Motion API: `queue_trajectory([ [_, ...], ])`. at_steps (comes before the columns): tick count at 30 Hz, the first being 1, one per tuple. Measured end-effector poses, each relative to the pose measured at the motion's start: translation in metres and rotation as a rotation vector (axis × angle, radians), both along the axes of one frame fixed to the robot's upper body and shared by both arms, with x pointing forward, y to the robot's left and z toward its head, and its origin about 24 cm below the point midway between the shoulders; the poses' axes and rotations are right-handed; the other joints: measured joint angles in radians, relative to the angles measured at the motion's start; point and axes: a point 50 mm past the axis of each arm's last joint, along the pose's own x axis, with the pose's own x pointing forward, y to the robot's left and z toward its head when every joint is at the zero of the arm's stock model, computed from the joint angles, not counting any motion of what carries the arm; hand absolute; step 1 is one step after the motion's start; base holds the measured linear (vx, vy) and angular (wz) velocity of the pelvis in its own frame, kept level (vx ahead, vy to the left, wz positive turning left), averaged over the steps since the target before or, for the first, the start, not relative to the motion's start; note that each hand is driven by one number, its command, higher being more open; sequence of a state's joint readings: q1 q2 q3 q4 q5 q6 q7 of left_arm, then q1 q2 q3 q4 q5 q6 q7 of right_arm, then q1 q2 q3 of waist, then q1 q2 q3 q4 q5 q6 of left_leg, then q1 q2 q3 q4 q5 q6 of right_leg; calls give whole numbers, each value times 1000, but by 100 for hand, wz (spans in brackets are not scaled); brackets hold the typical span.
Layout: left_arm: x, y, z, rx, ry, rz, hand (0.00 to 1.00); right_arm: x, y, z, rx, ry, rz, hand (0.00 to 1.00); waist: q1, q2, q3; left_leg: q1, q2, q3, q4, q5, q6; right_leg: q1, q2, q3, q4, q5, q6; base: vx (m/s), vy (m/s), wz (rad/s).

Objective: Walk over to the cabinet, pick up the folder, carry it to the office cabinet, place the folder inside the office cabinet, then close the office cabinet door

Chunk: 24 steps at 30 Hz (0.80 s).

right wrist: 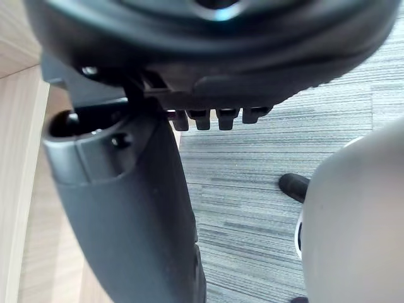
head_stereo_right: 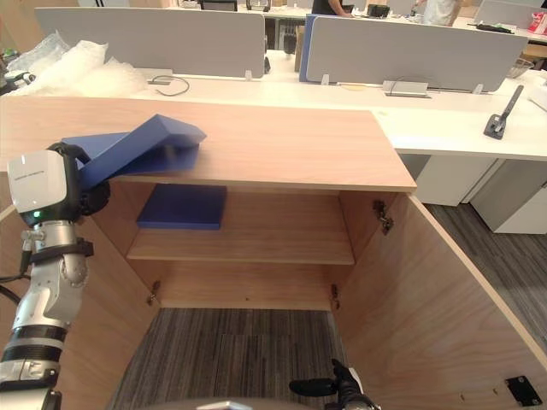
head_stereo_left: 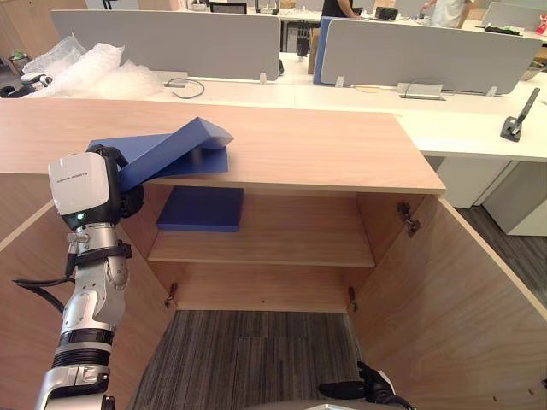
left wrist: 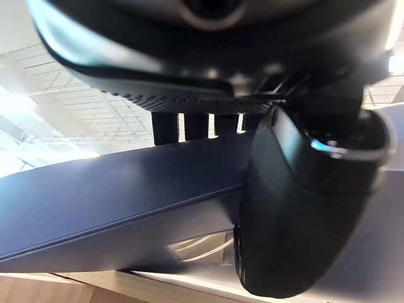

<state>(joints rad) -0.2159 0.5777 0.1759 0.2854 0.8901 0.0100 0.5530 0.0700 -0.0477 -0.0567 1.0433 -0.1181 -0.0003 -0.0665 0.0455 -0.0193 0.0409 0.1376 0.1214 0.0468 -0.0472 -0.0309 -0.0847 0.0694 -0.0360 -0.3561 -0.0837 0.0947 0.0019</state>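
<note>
A blue folder [head_stereo_left: 175,143] is tilted up over the left end of the wooden cabinet top [head_stereo_left: 325,145], its far end raised and its near end in my left hand [head_stereo_left: 130,203]. The thumb [left wrist: 303,221] presses one face of the folder [left wrist: 113,196] and the fingers [left wrist: 189,126] reach round the other. The folder's open cover lies flat beneath it on the top. A second blue folder [head_stereo_left: 201,207] lies on the inner shelf [head_stereo_left: 291,239] at the left. My right hand [head_stereo_left: 363,389] hangs low over the carpet, fingers relaxed, holding nothing.
Both cabinet doors stand wide open: the right door [head_stereo_left: 461,290] and the left door [head_stereo_left: 26,282]. Behind are white desks with grey dividers [head_stereo_left: 171,43], bubble wrap [head_stereo_left: 85,68], and people at the far back. Grey carpet [head_stereo_left: 248,359] lies in front.
</note>
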Motion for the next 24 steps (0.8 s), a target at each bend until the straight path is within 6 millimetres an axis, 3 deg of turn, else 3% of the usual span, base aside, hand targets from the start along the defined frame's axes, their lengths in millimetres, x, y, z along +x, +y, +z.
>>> queue_trajectory([
  [7,0,-3,-4,-45,-20,11,0,0,0,0,-1,0,0,100,-5,1,1,3,0,3,-3,0,0,1,0,3,0,0,1,-2,5,0],
  [10,-1,-18,-1,-163,-106,-17,0,0,0,0,-3,9,-2,100,0,1,2,2,-1,1,-5,0,0,0,-1,2,-1,0,1,1,3,1],
  [13,-9,-46,3,-369,-226,-113,0,0,0,-1,-3,18,-3,100,1,2,3,0,-3,-5,-7,0,0,0,-4,-5,-1,-1,3,0,0,7],
  [15,-20,-76,6,-608,-316,-283,0,1,1,-1,-1,23,-6,100,3,3,3,-10,-4,-13,-3,-1,-1,-1,-8,-11,0,-4,7,0,0,11],
  [18,-30,-104,2,-883,-336,-484,0,8,5,1,22,-6,-41,100,2,7,6,-15,-3,-19,0,-2,-2,-1,-7,-14,0,-6,8,3,6,6],
  [20,-43,-122,-2,-1152,-326,-658,0,27,13,12,64,-114,-111,100,-10,19,17,-16,0,-13,2,-5,-1,-5,-6,-10,1,-7,9,0,9,-8],
  [24,-61,-130,6,-1428,-387,-864,0,63,25,49,133,-375,-176,100,-25,34,27,-19,11,-2,5,-9,-7,-16,2,-1,4,-10,5,5,7,-9],
])
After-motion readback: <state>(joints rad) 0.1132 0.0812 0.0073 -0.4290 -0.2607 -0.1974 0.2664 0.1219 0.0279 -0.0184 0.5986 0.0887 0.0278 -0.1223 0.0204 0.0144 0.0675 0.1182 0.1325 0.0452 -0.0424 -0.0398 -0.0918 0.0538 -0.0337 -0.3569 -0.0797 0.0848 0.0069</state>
